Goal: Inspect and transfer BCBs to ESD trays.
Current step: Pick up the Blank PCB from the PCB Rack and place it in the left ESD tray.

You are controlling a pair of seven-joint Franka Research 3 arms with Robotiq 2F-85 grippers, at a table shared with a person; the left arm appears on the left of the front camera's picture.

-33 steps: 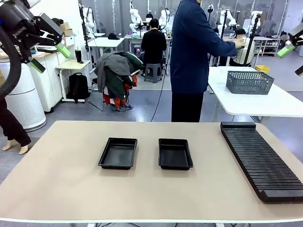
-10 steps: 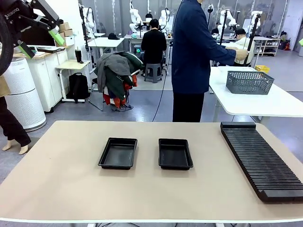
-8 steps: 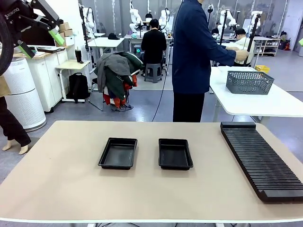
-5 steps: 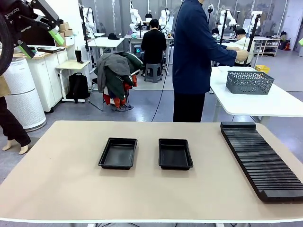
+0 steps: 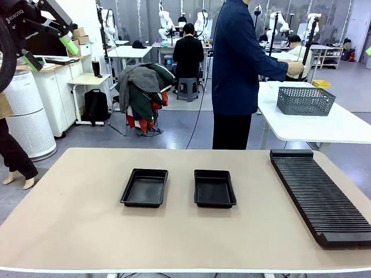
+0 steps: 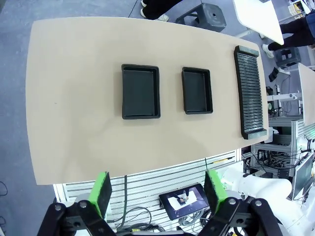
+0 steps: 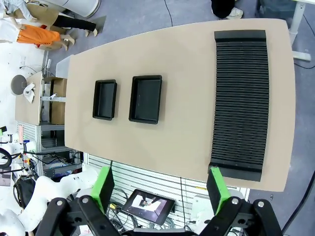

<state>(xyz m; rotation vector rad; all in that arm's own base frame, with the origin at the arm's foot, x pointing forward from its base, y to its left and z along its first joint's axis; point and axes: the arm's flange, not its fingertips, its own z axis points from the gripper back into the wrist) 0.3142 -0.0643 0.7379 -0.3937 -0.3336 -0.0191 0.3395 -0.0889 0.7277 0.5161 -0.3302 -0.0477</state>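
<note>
Two ESD trays point(image 5: 144, 187) point(image 5: 215, 189), one rack point(image 5: 319, 197), one basket point(image 5: 305, 100)

A robotics lab: white worktables point(image 5: 324, 124), other robot arms at far benches, seated worker point(image 5: 188, 52).

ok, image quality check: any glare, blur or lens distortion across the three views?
Front view: even overhead light, sharp throughout, only faint soft shadows around the ESD trays on the table, no obvious glare. Left wrist view: the wide-angle lens bows the table's edges; trays crisp. Right wrist view: same bowing of the table outline; the slotted rack shows its ribs clearly.
</note>
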